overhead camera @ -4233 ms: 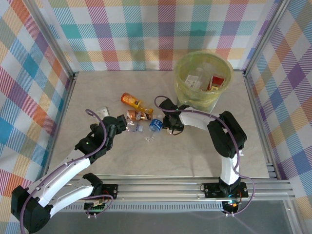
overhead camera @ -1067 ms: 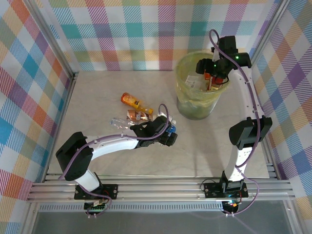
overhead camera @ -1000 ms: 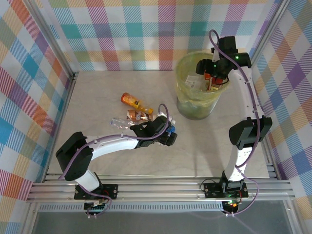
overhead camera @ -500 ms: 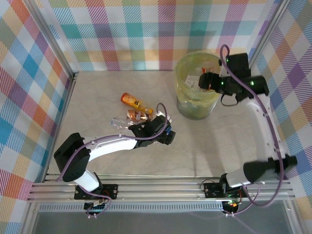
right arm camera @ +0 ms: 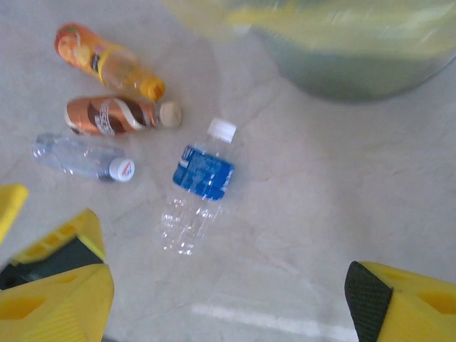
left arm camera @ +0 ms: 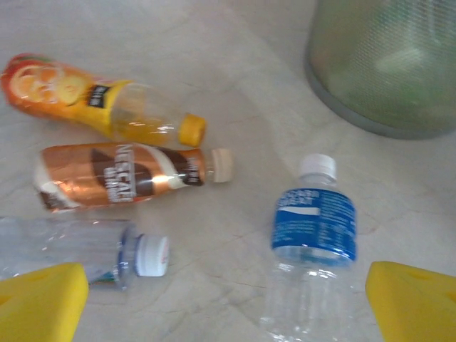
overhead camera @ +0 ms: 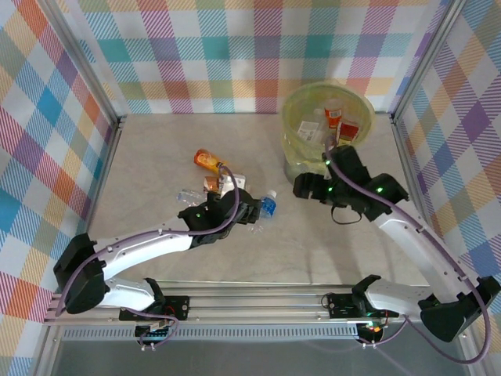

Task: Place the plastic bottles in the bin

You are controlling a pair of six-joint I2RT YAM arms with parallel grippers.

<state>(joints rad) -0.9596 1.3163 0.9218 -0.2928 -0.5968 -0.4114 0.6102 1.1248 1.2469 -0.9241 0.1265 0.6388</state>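
Wide open and empty at the bottom of the frame: left pincer [left arm camera: 228, 303] on either side of the blue bottle [left arm camera: 313, 228], right pincer [right arm camera: 228, 299] holding nothing.

- Table [overhead camera: 156, 149]: a pale top with faint marble veining, flat and smooth.
- Checked cloth [overhead camera: 219, 47]: pastel squares of blue, orange, purple and green, hanging behind the table and along both its sides.
- Metal posts [overhead camera: 82, 63]: two slanting silver bars rising from the table's far corners.
- Metal rail [overhead camera: 258, 301]: a ribbed silver strip along the table's near edge.
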